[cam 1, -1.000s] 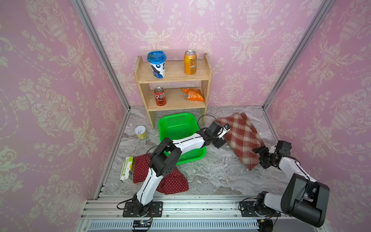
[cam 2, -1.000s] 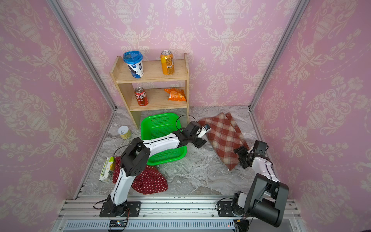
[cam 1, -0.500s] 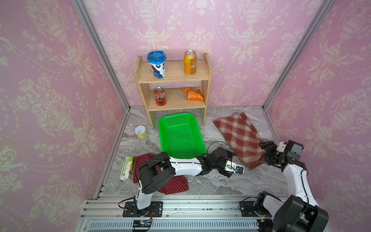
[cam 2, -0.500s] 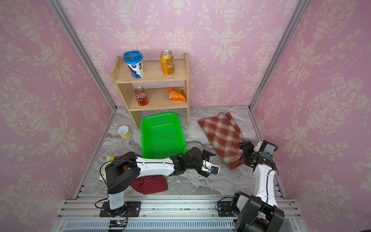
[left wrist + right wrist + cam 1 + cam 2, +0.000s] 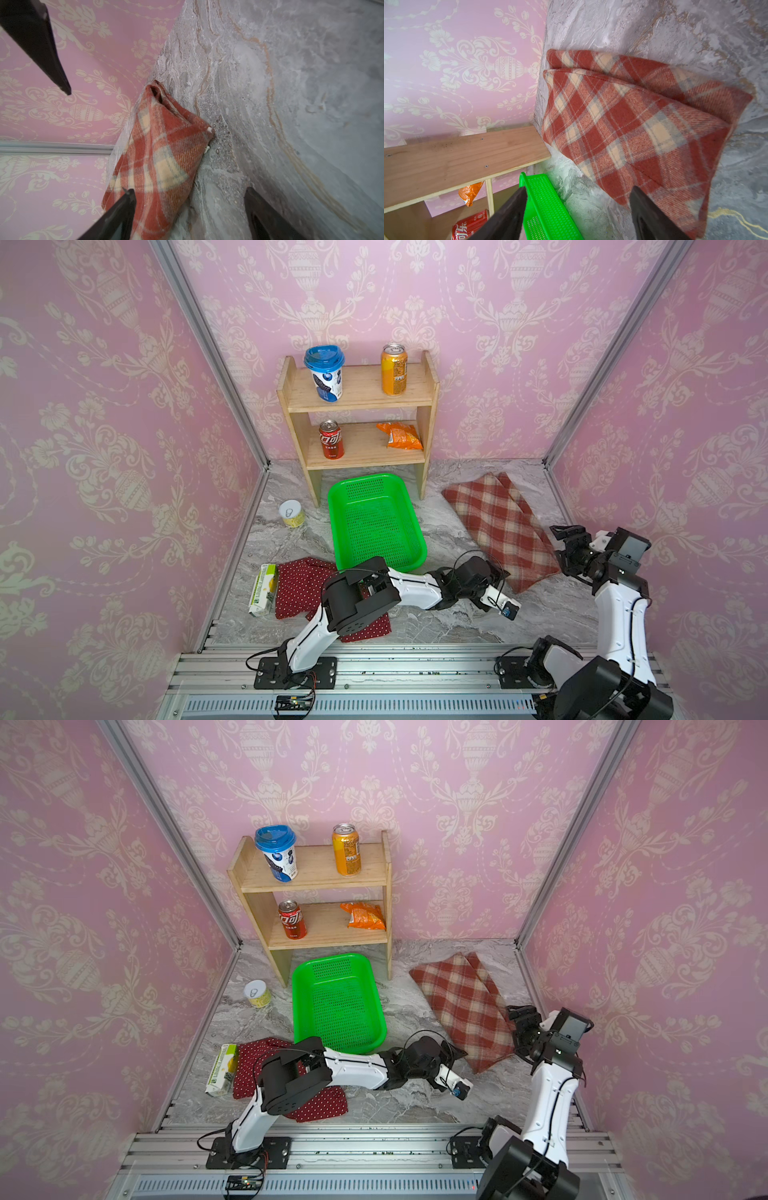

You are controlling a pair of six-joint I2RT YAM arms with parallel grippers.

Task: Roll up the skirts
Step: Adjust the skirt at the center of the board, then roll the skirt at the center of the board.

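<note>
Currently the plaid skirt (image 5: 498, 526) lies flat and folded on the marble table (image 5: 449, 626), to the right of the green basket (image 5: 362, 477) and apart from it, with no roll begun. The polka-dot skirt (image 5: 297, 589) lies spread at the basket's near left corner, untouched. The left gripper (image 5: 189, 191) stands at the plaid skirt's near corner, on the side towards the basket, jaws wide and nothing held; the corner of the cloth sits just ahead of one finger (image 5: 124, 203). The right gripper (image 5: 578, 188) hovers well above the table, just off the skirt's edge farthest from the basket, wide open and empty.

Assessment: the step in hand is taking hold of the near hem. It is best done by both grippers pinching all layers at matching points along that hem, then turning it over evenly so the roll starts tight and straight; the cloth looks thick and may spring back.

Not verifiable: the left arm (image 5: 411, 593) covers part of the polka-dot skirt, so whether it runs under the basket is unclear. A dark bar (image 5: 35, 45) in the left wrist view is most likely a finger of the right gripper
</note>
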